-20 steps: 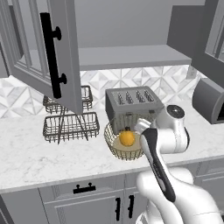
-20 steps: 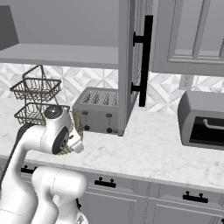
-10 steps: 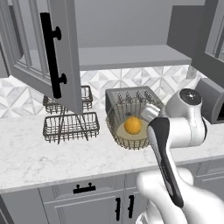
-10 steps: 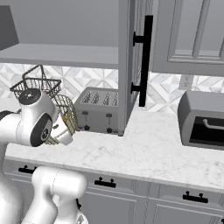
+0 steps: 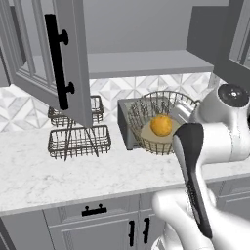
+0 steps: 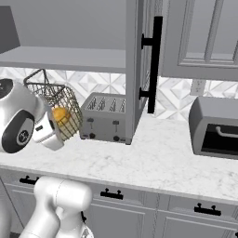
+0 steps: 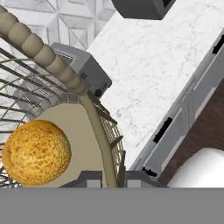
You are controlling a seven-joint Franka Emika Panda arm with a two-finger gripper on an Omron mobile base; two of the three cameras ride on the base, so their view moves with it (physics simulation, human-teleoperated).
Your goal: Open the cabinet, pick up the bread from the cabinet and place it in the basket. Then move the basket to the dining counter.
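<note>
Grey kitchen, white marble tabletop [image 6: 153, 158]. The tool [image 7: 108, 177] clamps the tilted basket's [image 5: 158, 119] wire wall, seemingly lifted before the toaster [image 6: 106, 118]; bread [image 7: 36, 152] inside. Cabinet [image 5: 68, 58] door open.

Tilted gold-wire basket [image 5: 158, 122] aloft, orange bread [image 5: 161, 125] inside; grey cabinet [image 5: 68, 58] door open.

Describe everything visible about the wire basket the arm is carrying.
The round gold-tan wire basket is bowl-shaped, with thin wire walls, a thick beaded rim and a solid tan bottom. It is lifted off the white marble worktop and tipped on its side, in front of the grey toaster. The small orange-yellow bread bun rests inside against the bottom. The pincer is shut on its rim wire.
</note>
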